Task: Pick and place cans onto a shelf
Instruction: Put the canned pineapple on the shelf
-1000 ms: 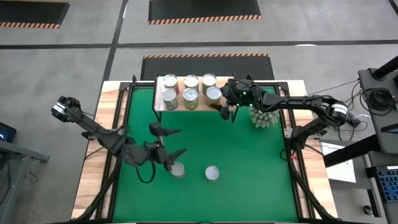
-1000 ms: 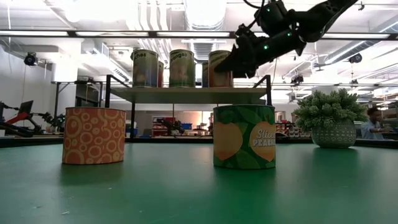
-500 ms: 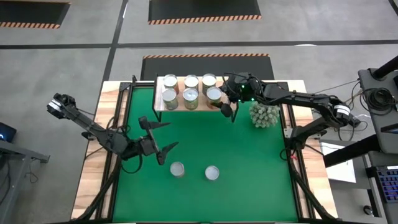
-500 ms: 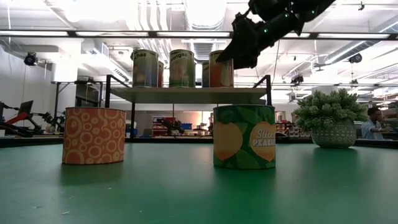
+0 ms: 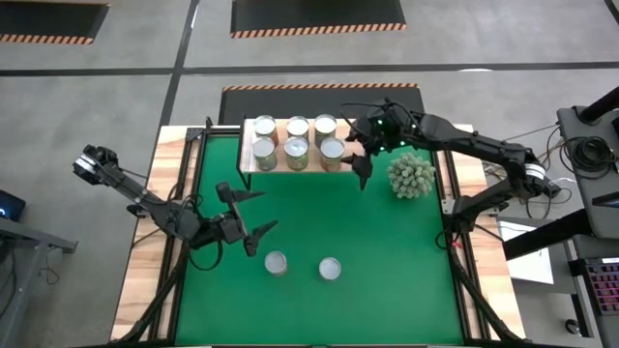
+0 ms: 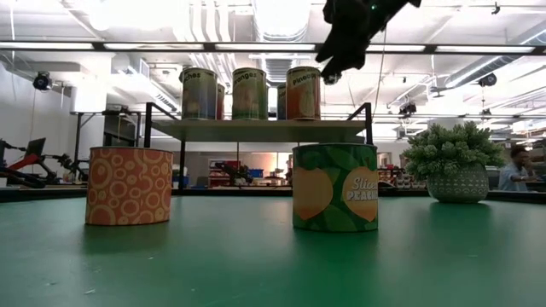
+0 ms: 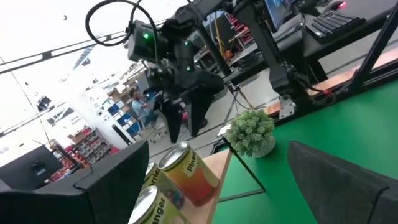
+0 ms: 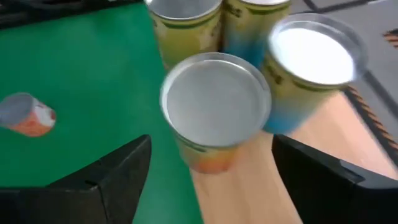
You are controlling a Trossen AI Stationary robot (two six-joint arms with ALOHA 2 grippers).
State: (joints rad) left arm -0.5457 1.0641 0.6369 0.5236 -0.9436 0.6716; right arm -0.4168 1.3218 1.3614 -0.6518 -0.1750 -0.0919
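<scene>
Now, starting at the left, our left gripper point(image 5: 250, 217) hangs with its fingers spread wide and empty over the green mat point(image 5: 387, 251), a little to the far left of the two cans left to shelve. The orange-patterned can point(image 5: 277, 263) stands upright on the near part of the mat, and the sliced-peaches can point(image 5: 331, 268) stands just to its right, apart from it. Six cans point(image 5: 296, 140) already stand upright in two rows of three on the wooden shelf point(image 5: 290, 168) at the far edge. At the shelf's right end our right gripper point(image 5: 359, 159) sits above and beside the near-right shelf can point(image 8: 214, 109), fingers wide apart and not touching it, so we judge that can to be set down and released. The spiky plant point(image 5: 411, 176) is just to the right of that gripper.

To do this step well, we should bring the right gripper back to the near-right can and close on it to shift it a little left, then open and move clear so that neither finger clips the can. For the left, we should centre the open fingers over the orange-patterned can and come down squarely before closing.
</scene>
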